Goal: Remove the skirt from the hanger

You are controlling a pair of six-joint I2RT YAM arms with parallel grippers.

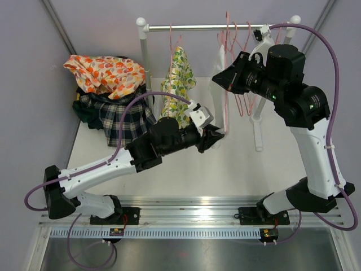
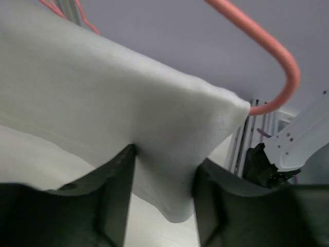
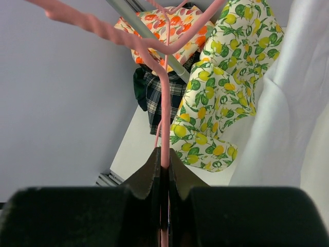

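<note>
White table (image 1: 242, 164), grey walls (image 1: 34, 84): white cloth skirt (image 2: 128, 103) hangs on the thin pink wire hanger (image 2: 277, 56).
Right gripper (image 3: 164, 159) is clamped on pink hanger wire; left gripper (image 2: 164, 170) seems, in this very close view, to pinch the skirt. A sideways pull may snag the cloth on the hanger's bent end, or drag the wire from the right fingers.

Pale lilac walls (image 1: 34, 84) enclose a white table (image 1: 242, 169); a white clothes rack (image 1: 144, 51) stands at its far side; a metal rail (image 1: 192, 226) edges the front.
</note>
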